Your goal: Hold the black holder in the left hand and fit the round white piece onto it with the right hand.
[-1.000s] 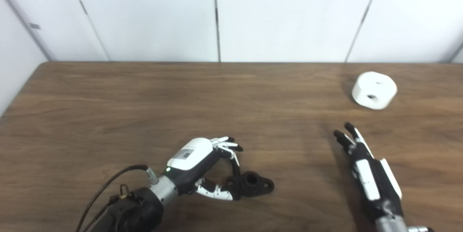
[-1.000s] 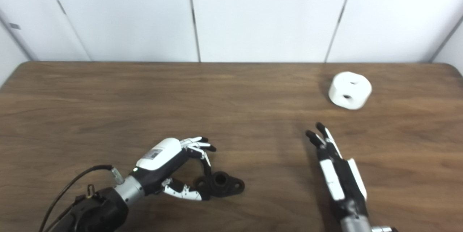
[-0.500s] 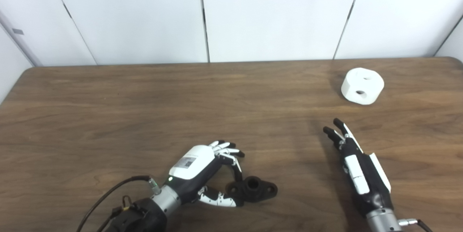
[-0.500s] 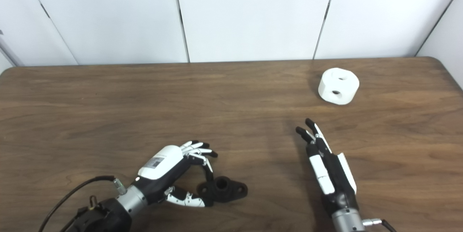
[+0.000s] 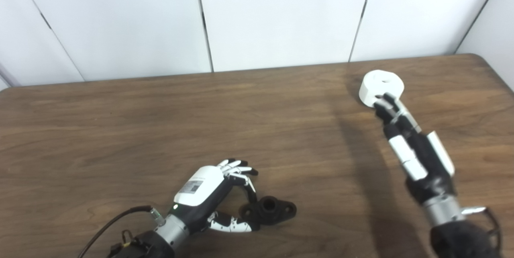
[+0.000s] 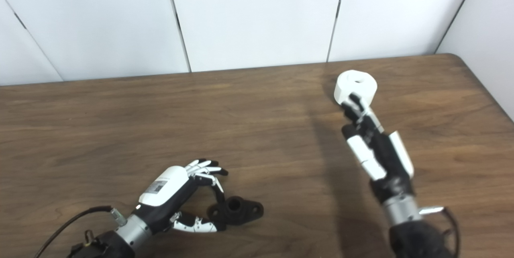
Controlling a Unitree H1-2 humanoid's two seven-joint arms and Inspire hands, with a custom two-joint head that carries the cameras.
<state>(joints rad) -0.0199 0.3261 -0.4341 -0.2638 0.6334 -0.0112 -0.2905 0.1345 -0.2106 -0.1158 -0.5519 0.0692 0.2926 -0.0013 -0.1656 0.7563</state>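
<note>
**Left eye view: two hands reaching for two parts on a wood-grain table**

The left eye view is showing a brown table [image 5: 120, 121] with a streaked wood-grain surface and a rounded far right corner, backed by smooth white wall panels [image 5: 277, 13] split by thin dark seams.

Near the table's front edge, left of centre, the matte black holder [image 5: 268, 209] is lying flat. It is a small moulded part with a raised round collar in the middle, open at the top, and a rounded ear on each side with a hole through it. The left hand [image 5: 209, 193], with a glossy white back shell, black palm and white-and-black jointed fingers, is curling around the holder's left ear: one finger is coming down onto that ear from above and the thumb is lying along the table just in front of it. The fingers are partly closed and touching the part, which is sitting on the table rather than being lifted. A black cable is trailing from the wrist towards the front edge.

Close to the far right corner, the round white piece [image 5: 381, 87] is resting on the table, a thick, smooth, matte puck with a small hole in its flat top. The right hand [image 5: 409, 137], black with white panels, is stretching out from the front right, its dark fingertips [image 5: 386, 103] overlapping the piece's near side. The fingers are lying nearly straight and close together, and they are not gripping the piece.
</note>
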